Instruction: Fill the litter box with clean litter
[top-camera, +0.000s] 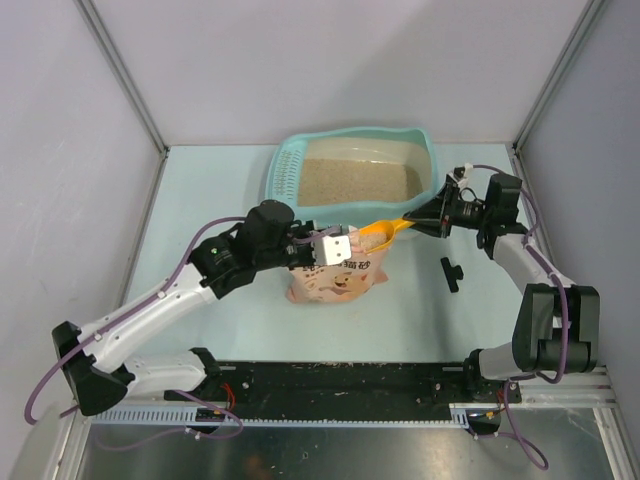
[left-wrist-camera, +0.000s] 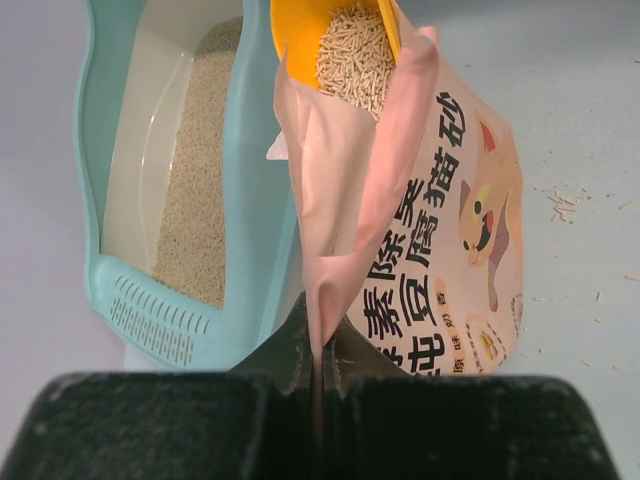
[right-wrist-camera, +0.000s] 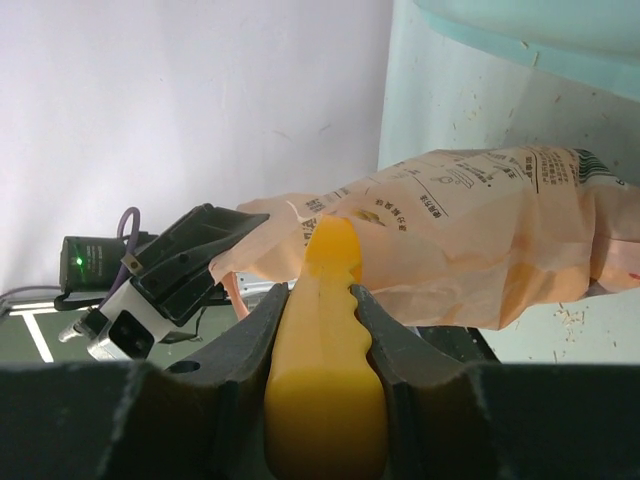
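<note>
Two claws divide the work: near the litter box (top-camera: 287, 172), which lies at the far middle of the table (top-camera: 200, 200) with clean litter (top-camera: 360, 180) covering its floor, we pinch the bag (top-camera: 335, 282) by its rim in the shut left claw (left-wrist-camera: 318, 350) to keep it upright, while the right claw (right-wrist-camera: 320, 300) clamps the handle of the loaded scoop (top-camera: 385, 232).

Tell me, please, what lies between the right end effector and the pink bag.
The orange scoop bridges it in the top view: handle clamped in the right end effector, bowl at the mouth of the pink bag.
</note>
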